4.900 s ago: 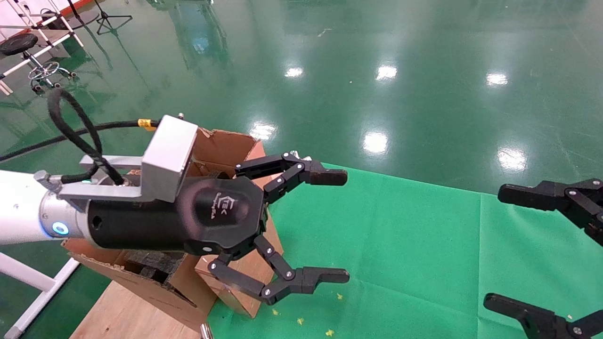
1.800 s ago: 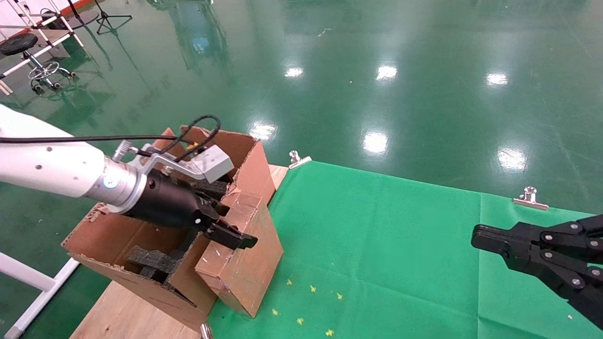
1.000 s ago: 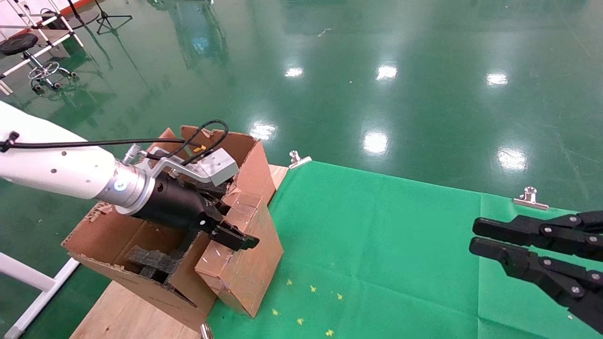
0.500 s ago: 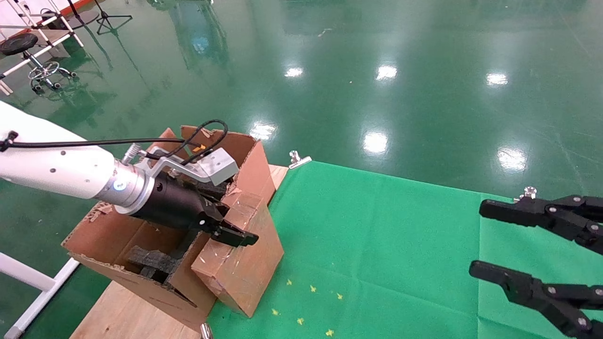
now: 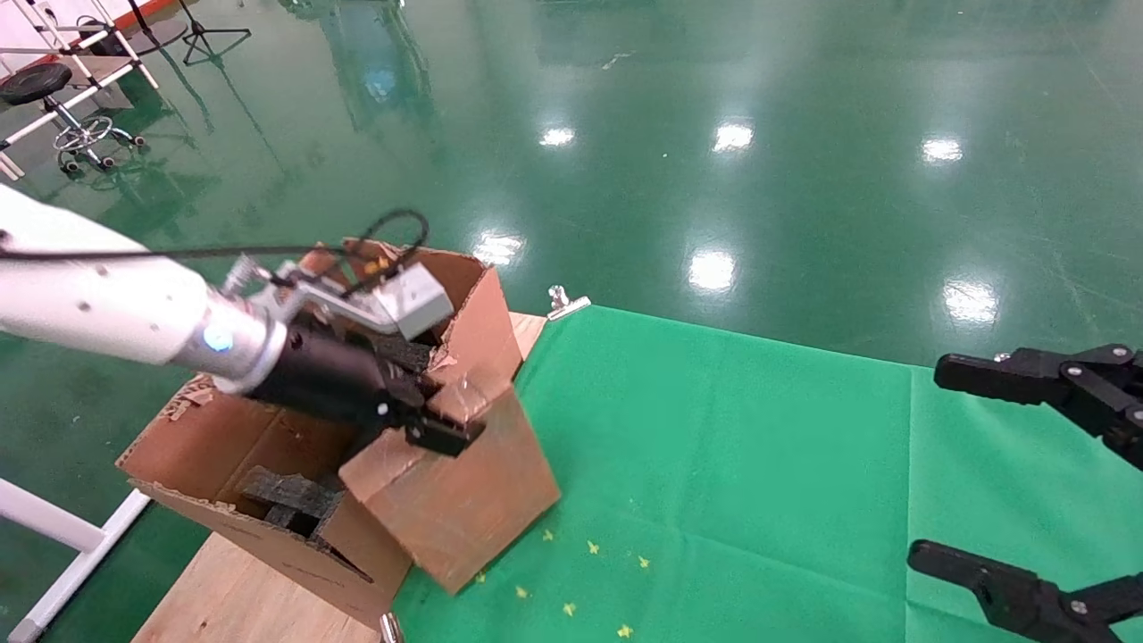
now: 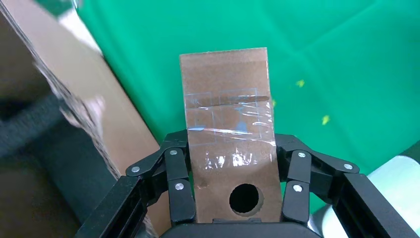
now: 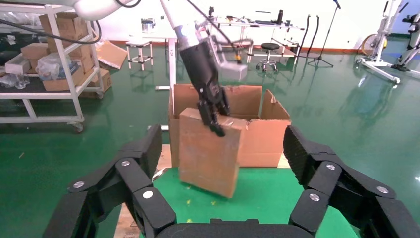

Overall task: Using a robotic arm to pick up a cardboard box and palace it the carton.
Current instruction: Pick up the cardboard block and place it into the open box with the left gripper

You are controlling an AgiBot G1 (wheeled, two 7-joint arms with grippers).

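The small brown cardboard box sealed with clear shiny tape (image 5: 451, 487) has just tipped up off the green cloth-covered table (image 5: 759, 464): half a second ago it leaned against the carton, and now it hangs tilted at the table's left edge, its low corner barely clear of the cloth. The white-and-silver robotic arm (image 5: 116, 313) has begun the lift, its left gripper (image 6: 233, 163) clenched on the box's top end, one finger on each side. In my judgement the pick is made and the carry over the near wall remains. The right gripper (image 5: 1045, 482) sits spread wide at the table's right edge, idle. Count: one small box, one large brown corrugated carton with upright flaps (image 5: 223, 455) beside the table's left edge, two grippers.
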